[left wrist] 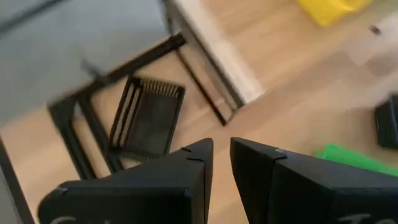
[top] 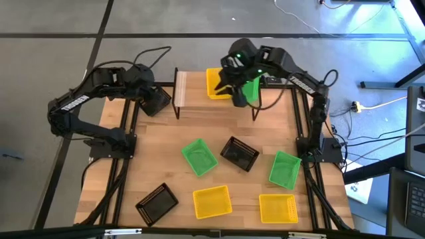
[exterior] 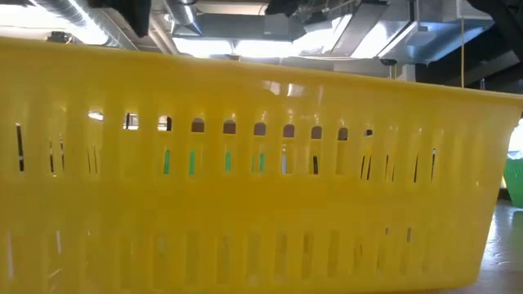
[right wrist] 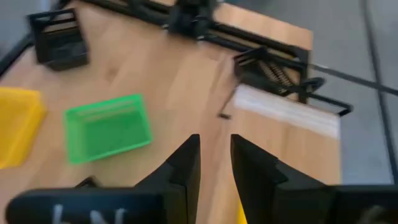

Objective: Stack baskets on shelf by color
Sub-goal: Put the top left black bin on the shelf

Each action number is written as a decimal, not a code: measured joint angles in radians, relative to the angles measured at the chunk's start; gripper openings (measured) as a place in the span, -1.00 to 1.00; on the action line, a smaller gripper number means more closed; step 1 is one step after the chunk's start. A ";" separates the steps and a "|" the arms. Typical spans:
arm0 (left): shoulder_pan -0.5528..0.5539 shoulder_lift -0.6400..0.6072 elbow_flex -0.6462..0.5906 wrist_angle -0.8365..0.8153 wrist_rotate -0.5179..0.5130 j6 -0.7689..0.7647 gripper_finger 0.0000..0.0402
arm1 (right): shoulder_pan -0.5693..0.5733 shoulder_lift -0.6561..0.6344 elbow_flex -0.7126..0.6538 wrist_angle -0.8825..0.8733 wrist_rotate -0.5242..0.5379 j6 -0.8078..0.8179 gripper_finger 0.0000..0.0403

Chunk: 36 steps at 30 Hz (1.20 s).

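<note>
The shelf (top: pixel 196 89) stands at the table's far edge. A yellow basket (top: pixel 216 83) sits on its plank, and a green basket (top: pixel 252 89) is beside it, partly hidden by my right arm. My right gripper (top: pixel 234 85) (right wrist: pixel 215 138) hovers above the shelf between these two, with its fingers a narrow gap apart and nothing between them. A black basket (top: pixel 157 101) (left wrist: pixel 149 115) lies on the table at the shelf's left end. My left gripper (top: pixel 151 93) (left wrist: pixel 221 142) is high above the table, narrowly open and empty.
Six more baskets lie on the table's near half: green (top: pixel 199 157), black (top: pixel 239 154), green (top: pixel 285 168), black (top: pixel 157 202), yellow (top: pixel 212 201) and yellow (top: pixel 277 208). One yellow basket's wall (exterior: pixel 245 188) fills the low view. Bare wood shows between the shelf and these baskets.
</note>
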<state>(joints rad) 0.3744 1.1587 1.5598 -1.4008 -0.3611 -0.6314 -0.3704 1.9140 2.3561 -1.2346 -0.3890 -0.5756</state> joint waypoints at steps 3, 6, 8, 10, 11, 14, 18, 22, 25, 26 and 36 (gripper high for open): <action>0.025 0.000 -0.041 -0.004 0.002 -0.172 -0.76 | -0.001 -0.035 0.000 -0.033 -0.033 -0.043 -0.55; 0.061 0.000 -0.102 -0.005 0.034 -0.244 -0.76 | -0.001 -0.070 0.000 -0.046 -0.048 -0.061 -0.55; 0.093 0.001 -0.154 -0.004 0.077 -0.270 -0.76 | -0.001 -0.087 0.000 -0.055 -0.051 -0.066 -0.55; 0.128 0.001 -0.212 0.013 0.092 -0.281 -0.76 | -0.001 -0.104 0.000 -0.057 -0.052 -0.086 -0.55; 0.147 0.001 -0.241 0.031 0.091 -0.281 -0.76 | -0.001 -0.112 0.000 -0.060 -0.053 -0.094 -0.55; 0.209 0.001 -0.314 0.095 0.091 -0.201 -0.76 | -0.001 -0.128 0.000 -0.058 -0.052 -0.110 -0.55; 0.285 0.001 -0.363 0.126 0.091 -0.091 -0.76 | -0.001 -0.127 0.000 -0.059 -0.050 -0.110 -0.55; 0.354 0.001 -0.372 0.176 0.086 -0.013 -0.87 | -0.001 -0.127 0.000 -0.058 -0.050 -0.109 -0.55; 0.400 0.001 -0.372 0.198 0.103 0.039 -0.98 | -0.001 -0.127 0.000 -0.058 -0.050 -0.109 -0.55; 0.415 0.001 -0.372 0.197 0.101 0.043 -0.98 | -0.001 -0.127 0.000 -0.058 -0.050 -0.108 -0.55; 0.512 0.058 -0.372 0.197 0.123 0.167 -0.72 | -0.001 -0.126 0.000 -0.057 -0.050 -0.107 -0.55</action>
<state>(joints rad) 0.8863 1.2171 1.1877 -1.2041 -0.2380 -0.4641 -0.3714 1.7878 2.3562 -1.2915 -0.4389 -0.6823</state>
